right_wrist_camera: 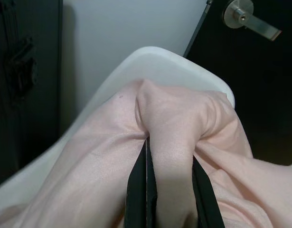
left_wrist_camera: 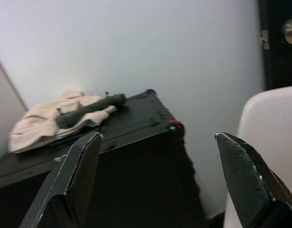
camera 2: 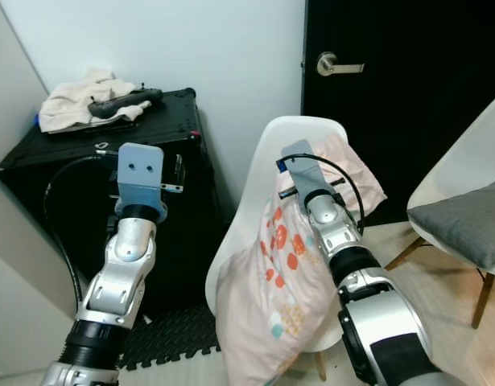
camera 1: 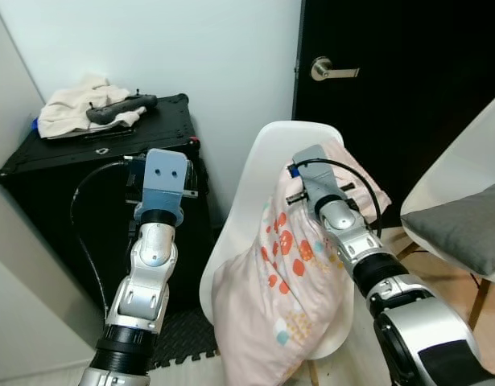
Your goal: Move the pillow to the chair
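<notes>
A pale pink pillow (camera 1: 287,281) with orange and red prints leans in the white shell chair (camera 1: 275,149), its lower end hanging over the seat's front. My right gripper (right_wrist_camera: 168,187) is shut on a fold of the pillow's upper end, close to the chair back (right_wrist_camera: 150,59). Its wrist (camera 1: 319,189) rests against the pillow top. My left gripper (left_wrist_camera: 160,175) is raised and open, with nothing between its fingers, and points at the black case (left_wrist_camera: 127,142) left of the chair. Its blue wrist block (camera 1: 165,178) hangs in front of the case.
A black case (camera 1: 86,161) stands in the corner with a beige cloth (camera 1: 74,104) and a dark handle-like tool (camera 1: 118,108) on top. A black door (camera 1: 408,80) with a lever handle is behind the chair. A second white chair with a grey cushion (camera 1: 464,225) is at the right.
</notes>
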### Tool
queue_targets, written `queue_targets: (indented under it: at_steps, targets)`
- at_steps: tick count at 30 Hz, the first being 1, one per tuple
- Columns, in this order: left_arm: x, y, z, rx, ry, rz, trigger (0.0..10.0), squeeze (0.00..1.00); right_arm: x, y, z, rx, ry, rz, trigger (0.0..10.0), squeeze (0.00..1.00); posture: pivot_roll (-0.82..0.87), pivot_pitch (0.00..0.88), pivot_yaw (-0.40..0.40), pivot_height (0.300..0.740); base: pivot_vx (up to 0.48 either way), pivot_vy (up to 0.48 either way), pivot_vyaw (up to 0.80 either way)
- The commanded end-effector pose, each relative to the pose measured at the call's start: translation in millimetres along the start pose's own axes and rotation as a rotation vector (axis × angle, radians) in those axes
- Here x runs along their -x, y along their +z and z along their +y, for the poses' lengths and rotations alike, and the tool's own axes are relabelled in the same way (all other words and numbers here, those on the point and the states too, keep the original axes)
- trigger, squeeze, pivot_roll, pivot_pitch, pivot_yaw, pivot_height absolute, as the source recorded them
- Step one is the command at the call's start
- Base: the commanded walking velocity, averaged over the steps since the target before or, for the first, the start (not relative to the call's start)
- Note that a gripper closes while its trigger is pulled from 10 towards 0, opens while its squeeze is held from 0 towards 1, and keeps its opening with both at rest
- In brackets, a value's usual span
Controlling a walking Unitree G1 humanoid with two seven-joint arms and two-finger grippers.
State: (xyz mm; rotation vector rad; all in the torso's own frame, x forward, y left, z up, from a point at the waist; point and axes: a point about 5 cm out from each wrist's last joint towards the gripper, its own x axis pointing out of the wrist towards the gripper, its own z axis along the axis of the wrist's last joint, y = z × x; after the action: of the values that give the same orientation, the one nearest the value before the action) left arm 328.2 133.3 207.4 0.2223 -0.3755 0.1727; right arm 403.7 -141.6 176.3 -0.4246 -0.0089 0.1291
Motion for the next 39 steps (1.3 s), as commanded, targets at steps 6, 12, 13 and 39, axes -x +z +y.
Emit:
queue_targets:
  at_steps: [6,12,13,39]
  targets:
    - [2.0,-6.7,-0.2,0.001,-0.013,0.022,10.0,0.00,-1.5,3.7,0.9,-0.075,-0.001,-0.010,10.0,0.00,-0.15,0.091,0.053,0.740,0.331,0.000,-0.25]
    - [2.1,-5.4,-0.7,0.001,-0.021,0.013,10.0,0.00,-2.1,6.0,-3.3,-0.128,-0.013,-0.021,10.0,0.00,-0.15,0.092,0.054,0.740,0.313,0.000,-0.74]
    - [2.1,-4.5,-1.1,0.002,-0.023,0.007,10.0,0.00,-1.9,6.9,-0.2,-0.138,0.009,-0.032,10.0,0.00,-0.15,0.092,0.053,0.740,0.296,0.000,-0.60]
    - [37.3,-58.9,-37.1,0.101,-0.341,0.340,10.0,0.00,-0.4,5.0,24.7,-0.303,0.138,-0.026,10.0,0.00,-0.14,0.092,0.060,0.725,0.000,0.000,0.00]
